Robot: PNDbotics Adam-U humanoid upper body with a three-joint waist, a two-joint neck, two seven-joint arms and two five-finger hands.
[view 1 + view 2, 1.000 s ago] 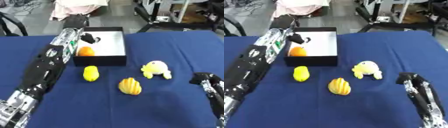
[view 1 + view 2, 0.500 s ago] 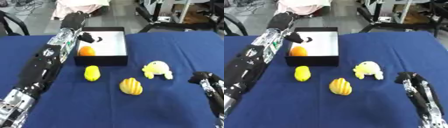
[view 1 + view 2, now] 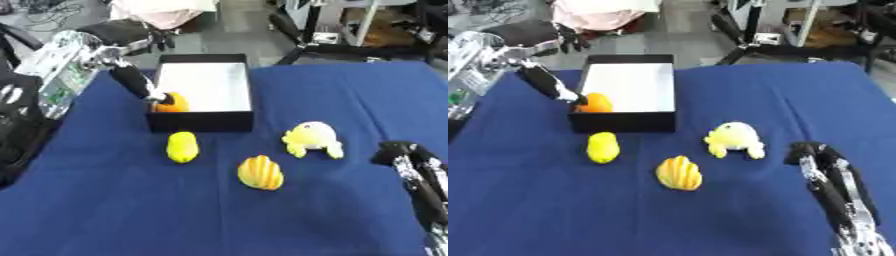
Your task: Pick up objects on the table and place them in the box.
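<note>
We look down on a blue table with a black box set toward its far side. Our left hand reaches in from the left, its dark fingers extended down to the near left corner of the box, fingertips touching or just beside an orange ball that lies inside that corner; the fingers look straight rather than curled, so we read the hand as open and holding nothing, though the contact is hard to make out. Three yellow things remain on the cloth, all on the near side of the box. A smooth yellow fruit, perhaps a lemon or mango, lies just below our left hand, nearest to it of the three, with its long axis running roughly away from us toward the box. A ridged yellow bread roll sits farther to the right and nearer to us, between our two hands, its long axis running left to right with a slight tilt. A yellow plush toy lies right of these, closest to our right hand, which rests near the lower right corner; its fingers cannot be read. We judge the smooth fruit is the natural next pick for the left hand, and the toy for the right.
</note>
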